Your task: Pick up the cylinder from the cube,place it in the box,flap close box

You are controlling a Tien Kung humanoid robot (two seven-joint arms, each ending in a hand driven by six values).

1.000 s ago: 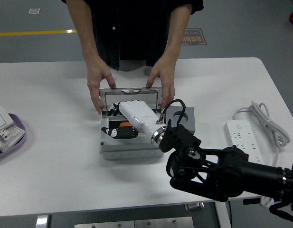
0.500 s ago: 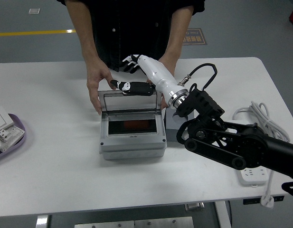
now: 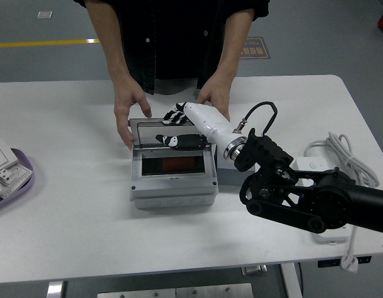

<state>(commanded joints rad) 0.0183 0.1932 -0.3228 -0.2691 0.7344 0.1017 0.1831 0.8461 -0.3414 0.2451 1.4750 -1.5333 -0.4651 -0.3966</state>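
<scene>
Our right hand [image 3: 179, 129] is at the raised box [image 3: 172, 177] lid's top edge, fingers spread, holding nothing; no readable writing.

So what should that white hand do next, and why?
Probably push the clear flap forward and down. The right hand is at the raised flap's top edge, the box is open, and a person's hands steady it from behind.
</scene>
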